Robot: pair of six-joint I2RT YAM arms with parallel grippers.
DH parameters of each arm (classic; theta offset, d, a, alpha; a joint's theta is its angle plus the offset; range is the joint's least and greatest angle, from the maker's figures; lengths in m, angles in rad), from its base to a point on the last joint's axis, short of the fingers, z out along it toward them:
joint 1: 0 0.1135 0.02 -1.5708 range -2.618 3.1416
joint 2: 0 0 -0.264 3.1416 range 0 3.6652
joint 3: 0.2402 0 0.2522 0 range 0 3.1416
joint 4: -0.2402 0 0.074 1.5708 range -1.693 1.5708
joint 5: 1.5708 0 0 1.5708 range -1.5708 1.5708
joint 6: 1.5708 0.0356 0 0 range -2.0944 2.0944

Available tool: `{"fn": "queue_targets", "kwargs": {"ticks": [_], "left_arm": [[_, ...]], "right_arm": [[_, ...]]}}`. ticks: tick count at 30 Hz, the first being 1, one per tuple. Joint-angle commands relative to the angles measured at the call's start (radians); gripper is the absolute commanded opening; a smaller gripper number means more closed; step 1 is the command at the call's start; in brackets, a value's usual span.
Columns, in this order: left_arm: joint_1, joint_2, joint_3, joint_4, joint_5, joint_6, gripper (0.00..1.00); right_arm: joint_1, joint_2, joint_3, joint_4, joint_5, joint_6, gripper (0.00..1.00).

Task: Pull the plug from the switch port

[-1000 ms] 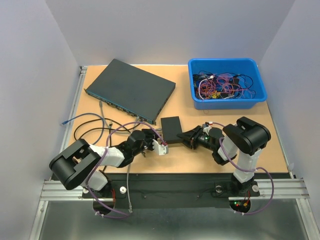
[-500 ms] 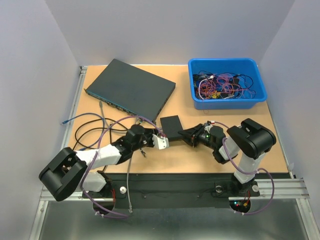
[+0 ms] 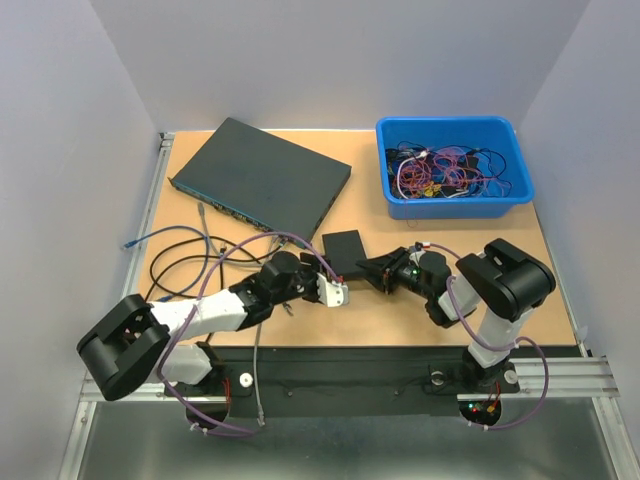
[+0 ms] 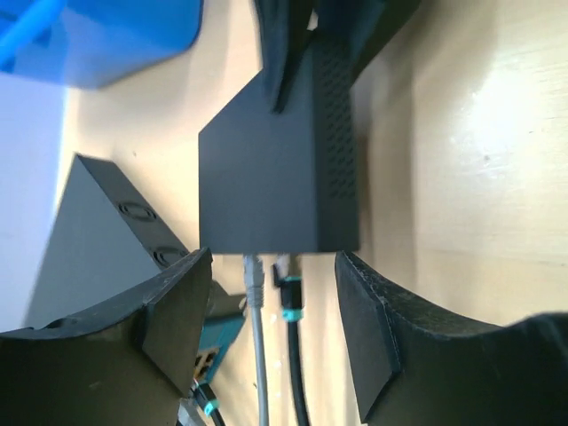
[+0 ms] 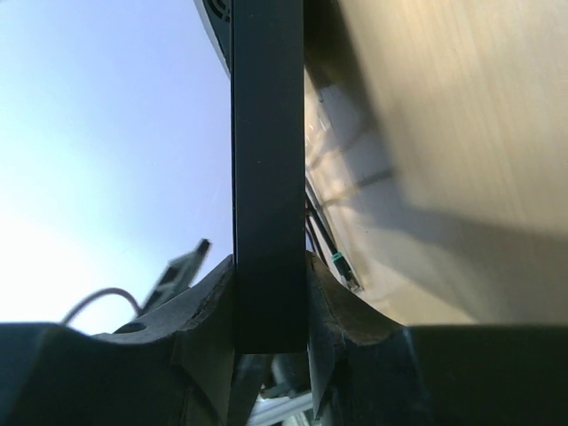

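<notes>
A small black switch box (image 3: 345, 247) is held up above mid-table, with my right gripper (image 3: 377, 270) shut on its right end. The right wrist view shows the box edge-on (image 5: 266, 177), clamped between both fingers (image 5: 209, 302). In the left wrist view, a grey plug (image 4: 254, 277) and a black plug with a teal boot (image 4: 289, 293) both enter the box's near face (image 4: 266, 169). My left gripper (image 4: 273, 297) is open, with its jaws on either side of the two plugs and touching neither. From above, the left gripper (image 3: 335, 292) sits just left of and below the box.
A large dark network switch (image 3: 262, 180) lies at the back left, with several cables (image 3: 180, 250) looping from its front. A blue bin (image 3: 455, 165) of tangled wires stands at the back right. The table's front edge runs close below both grippers.
My left gripper has shifted a little to the right and its jaws have opened wider. The right gripper has kept its hold on the box.
</notes>
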Motion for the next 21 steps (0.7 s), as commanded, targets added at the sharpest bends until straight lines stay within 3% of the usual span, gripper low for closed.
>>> {"fn": "queue_targets", "kwargs": {"ticks": [1,8,21], "left_arm": [[-0.045,0.026,-0.064,0.173,-0.184,0.076,0.69],[-0.045,0.032,-0.099,0.206,-0.262,0.111,0.69],[-0.047,0.128,-0.061,0.267,-0.19,0.091,0.65]], "right_arm": [[0.0,-0.072,-0.007,0.111,0.049,0.071,0.01],[0.0,-0.074,0.009,0.087,0.049,0.081,0.0],[-0.001,-0.069,0.012,0.089,0.054,0.065,0.01]]}}
